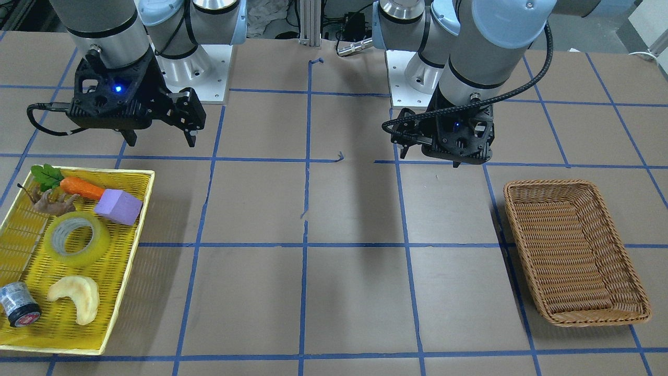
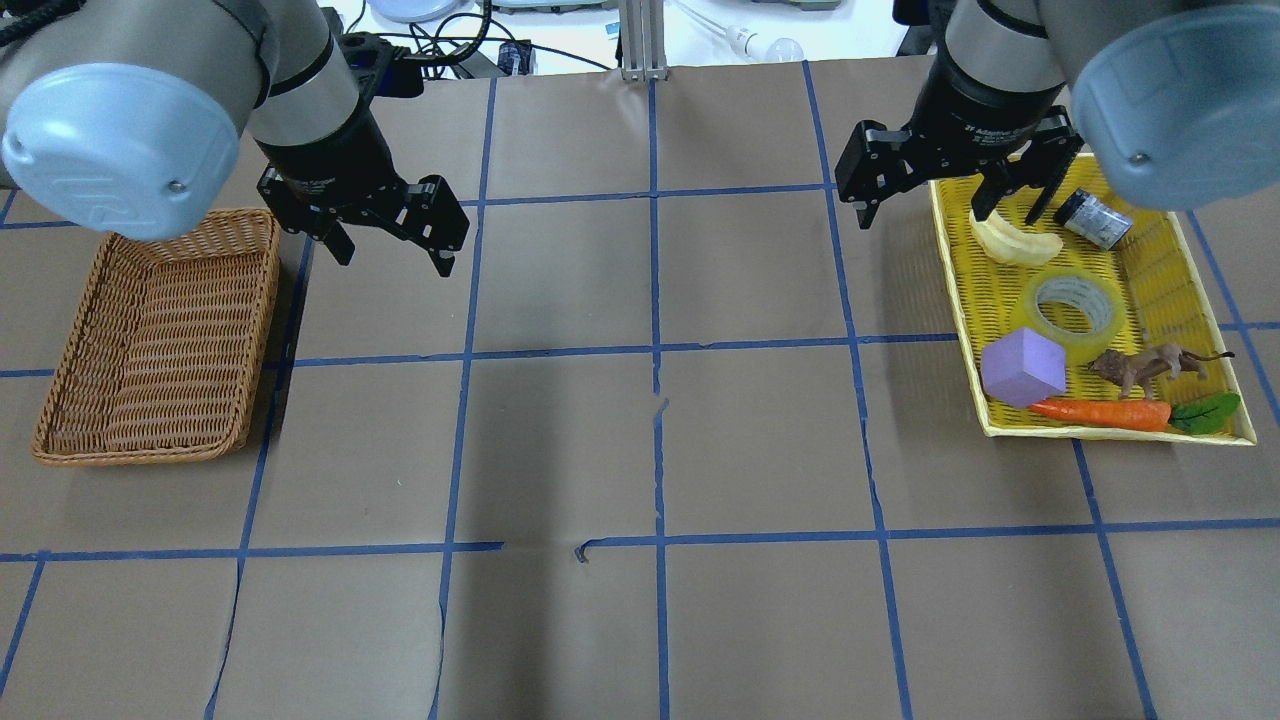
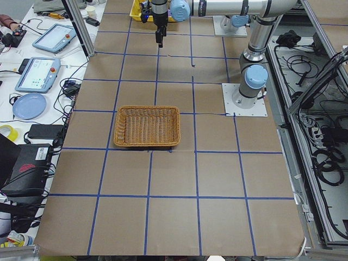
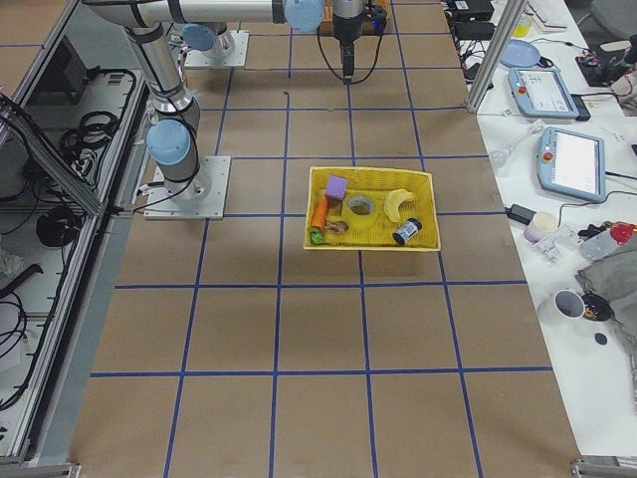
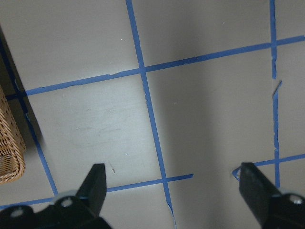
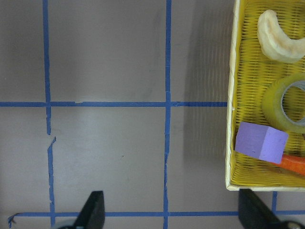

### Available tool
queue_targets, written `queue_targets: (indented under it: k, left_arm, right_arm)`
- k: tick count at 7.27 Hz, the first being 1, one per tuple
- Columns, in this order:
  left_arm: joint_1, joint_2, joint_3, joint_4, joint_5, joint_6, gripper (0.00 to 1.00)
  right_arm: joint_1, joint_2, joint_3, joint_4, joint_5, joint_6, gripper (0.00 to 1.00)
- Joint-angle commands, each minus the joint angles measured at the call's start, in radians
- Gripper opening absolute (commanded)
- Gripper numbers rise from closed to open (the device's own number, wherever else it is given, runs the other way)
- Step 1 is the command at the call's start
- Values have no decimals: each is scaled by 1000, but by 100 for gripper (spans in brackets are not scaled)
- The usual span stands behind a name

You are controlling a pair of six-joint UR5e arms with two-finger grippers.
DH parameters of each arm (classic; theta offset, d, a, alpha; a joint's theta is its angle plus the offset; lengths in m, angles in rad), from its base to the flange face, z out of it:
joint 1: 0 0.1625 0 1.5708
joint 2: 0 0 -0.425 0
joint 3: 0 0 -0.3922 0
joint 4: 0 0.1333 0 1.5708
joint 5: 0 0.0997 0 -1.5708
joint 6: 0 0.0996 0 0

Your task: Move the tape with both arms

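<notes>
The tape is a yellow-green ring with a grey core. It lies flat in the yellow tray on my right side and also shows in the overhead view and, cut by the frame edge, in the right wrist view. My right gripper is open and empty. It hovers over the table at the tray's far inner corner, apart from the tape. My left gripper is open and empty. It hovers beside the wicker basket. Its fingers frame bare table.
The tray also holds a purple block, a carrot, a toy lion, a pale curved piece and a small dark cylinder with a red rim. The wicker basket holds nothing. Blue tape lines grid the brown table.
</notes>
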Motion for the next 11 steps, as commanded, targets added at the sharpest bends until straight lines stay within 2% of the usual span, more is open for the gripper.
queue_targets:
  k: [1,6,7,9,11]
  left_arm:
    - [0,0,0,0,-1,0,100]
    - [0,-2,-2,0,-4,0,100]
    - [0,-2,-2,0,-4,0,100]
    - [0,-3,-2,0,-4,0,100]
    - [0,-3,-2,-2,-4,0,100]
  right_arm:
    - [-10,2,-1,6,-7,-1,100]
    - [-39,7,-4,3,-3,-12,100]
    - [-80,25,-11,9,-4,-32,100]
    - [-154,77,-42,34,-10,-193,100]
    - [-319,186,-28,-21,-32,-465,100]
